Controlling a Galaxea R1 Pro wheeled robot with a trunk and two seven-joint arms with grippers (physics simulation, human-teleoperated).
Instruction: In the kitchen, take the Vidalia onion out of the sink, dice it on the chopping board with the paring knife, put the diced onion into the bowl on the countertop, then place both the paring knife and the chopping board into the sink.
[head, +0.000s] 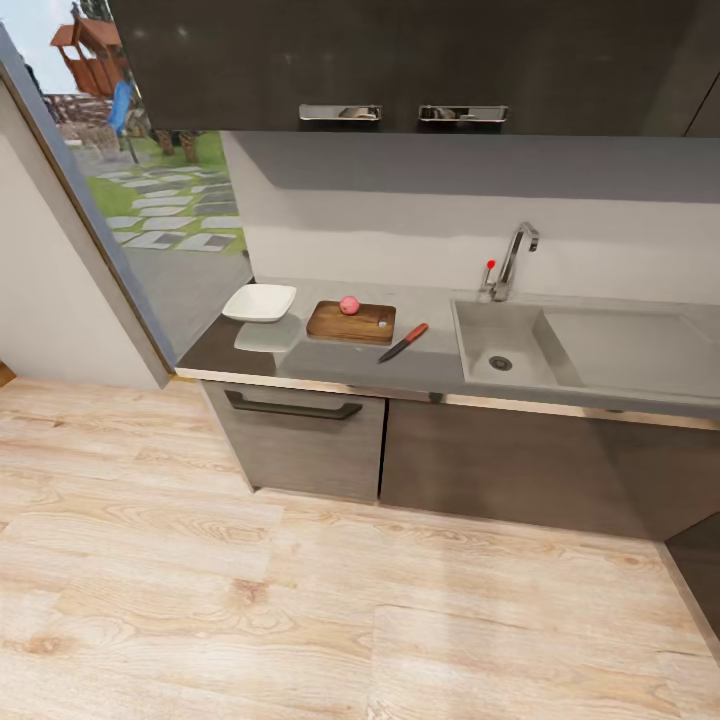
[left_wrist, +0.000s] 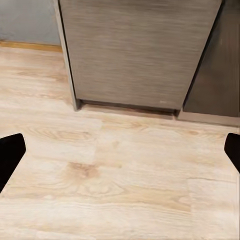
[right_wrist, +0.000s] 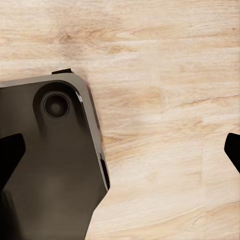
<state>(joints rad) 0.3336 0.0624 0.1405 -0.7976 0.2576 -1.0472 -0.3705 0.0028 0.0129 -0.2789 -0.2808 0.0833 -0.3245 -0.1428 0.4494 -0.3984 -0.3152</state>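
Note:
The pinkish-red Vidalia onion (head: 348, 305) rests on the brown chopping board (head: 351, 322) on the grey countertop (head: 430, 365). Just right of the board lies the paring knife (head: 403, 343), red handle toward the sink. The white bowl (head: 259, 302) stands left of the board. The steel sink (head: 500, 345) with its drainboard and chrome tap (head: 514, 259) is at the right, its basin holding nothing. My left gripper (left_wrist: 120, 157) is open, its dark fingertips (left_wrist: 10, 155) wide apart over the wooden floor before the cabinets. My right gripper (right_wrist: 120, 152) is open too, above the floor and the robot's dark base (right_wrist: 47, 160).
Dark grey cabinets (head: 300, 430) with a handle stand under the worktop, wall cupboards (head: 400, 60) above it. A large window (head: 150, 190) is at the left. Light wooden floor (head: 300, 600) spreads between me and the counter.

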